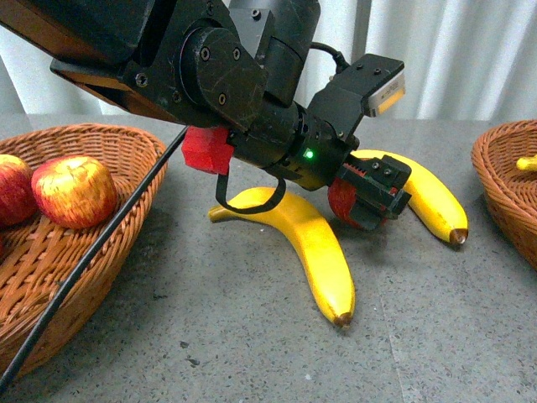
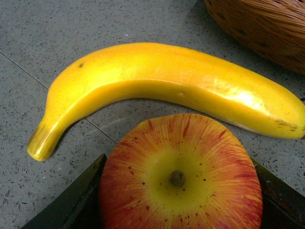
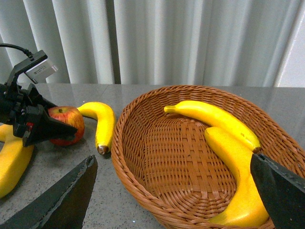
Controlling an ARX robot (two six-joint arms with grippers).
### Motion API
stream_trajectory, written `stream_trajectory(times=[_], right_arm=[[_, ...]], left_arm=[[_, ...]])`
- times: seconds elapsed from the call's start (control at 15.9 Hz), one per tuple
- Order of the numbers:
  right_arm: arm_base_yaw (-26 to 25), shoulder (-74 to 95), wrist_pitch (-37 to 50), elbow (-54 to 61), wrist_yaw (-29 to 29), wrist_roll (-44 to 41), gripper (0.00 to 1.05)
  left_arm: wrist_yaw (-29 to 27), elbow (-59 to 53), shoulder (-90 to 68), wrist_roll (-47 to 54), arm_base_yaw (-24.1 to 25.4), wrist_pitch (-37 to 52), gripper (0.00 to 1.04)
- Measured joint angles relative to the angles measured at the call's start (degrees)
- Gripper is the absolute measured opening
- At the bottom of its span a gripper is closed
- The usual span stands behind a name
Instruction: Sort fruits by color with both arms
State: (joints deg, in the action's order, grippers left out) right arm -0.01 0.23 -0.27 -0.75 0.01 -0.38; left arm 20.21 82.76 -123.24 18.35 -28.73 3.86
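My left gripper (image 1: 372, 195) is closing on a red-and-yellow streaked apple (image 1: 340, 201), low over the grey table between two yellow bananas (image 1: 312, 243) (image 1: 432, 195). In the left wrist view that apple (image 2: 181, 179) fills the space between the dark jaws, stem end facing the camera, with a banana (image 2: 167, 81) lying just beyond it. My right gripper (image 3: 171, 195) stands open above the rim of a wicker basket (image 3: 119, 157) holding two bananas (image 3: 214, 117) (image 3: 238, 181). From there the apple (image 3: 67, 125) shows beside a banana (image 3: 102, 123).
A wicker basket (image 1: 126, 138) at the left holds two apples (image 1: 74, 191) (image 1: 8, 189). The right basket (image 1: 485, 172) sits at the table's right edge with a bit of banana (image 1: 527, 163) showing. A black cable (image 1: 84, 260) crosses the left basket. White curtains hang behind.
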Motion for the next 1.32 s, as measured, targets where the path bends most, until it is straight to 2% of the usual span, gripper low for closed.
stream_trajectory(times=[0.31, 0.57, 0.82, 1.07, 1.32], right_arm=[[0.0, 0.0, 0.0, 0.0, 0.0, 0.0, 0.98], [0.0, 0.0, 0.0, 0.0, 0.02, 0.0, 0.98], [0.0, 0.0, 0.0, 0.0, 0.0, 0.0, 0.98], [0.0, 0.0, 0.0, 0.0, 0.0, 0.0, 0.98], [0.0, 0.0, 0.0, 0.0, 0.0, 0.0, 0.98]], left_arm=[[-3.34, -3.28, 7.34, -0.39, 0.0, -0.02, 0.71], [-12.96, -8.2, 20.0, -6.43, 1.53, 1.49, 0.71], [-25.49, -18.21, 33.83, -20.44, 7.67, -1.4, 0.71], [-29.99, -24.0, 41.97, -28.55, 6.34, -5.11, 0.71], [-33.31, -27.63, 45.68, -31.45, 6.34, -5.11, 0.71]])
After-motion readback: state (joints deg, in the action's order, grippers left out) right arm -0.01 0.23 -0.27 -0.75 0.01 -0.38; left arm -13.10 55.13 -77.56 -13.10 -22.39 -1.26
